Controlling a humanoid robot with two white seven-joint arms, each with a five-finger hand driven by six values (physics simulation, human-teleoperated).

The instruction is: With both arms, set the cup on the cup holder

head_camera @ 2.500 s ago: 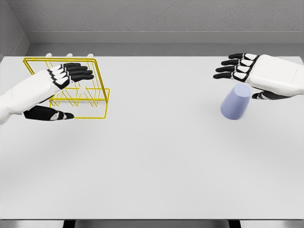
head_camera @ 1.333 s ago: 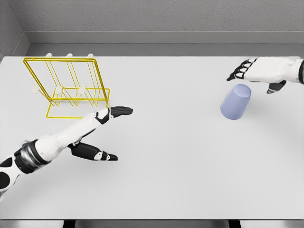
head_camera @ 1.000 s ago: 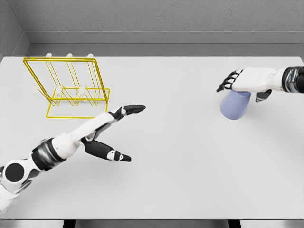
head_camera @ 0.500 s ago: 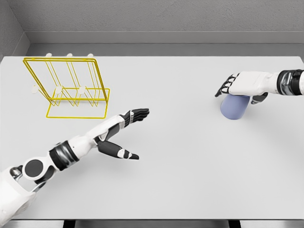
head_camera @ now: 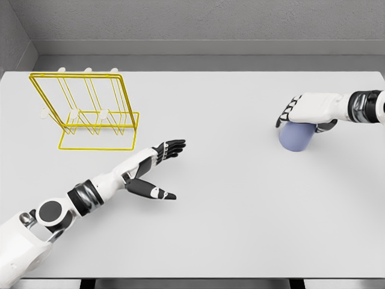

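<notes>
A: In the head view, what differs from half a second ago?

B: The right hand (head_camera: 304,110) has lowered onto the top of the lavender cup (head_camera: 296,136); its fingers curve over it, but I cannot tell if they grip. The left hand (head_camera: 157,162) stays spread above the worktop (head_camera: 228,205), slightly drawn back.

A: And the cup holder (head_camera: 90,111)?

B: Yellow wire, far left, well apart from the cup. No writing is readable.
</notes>
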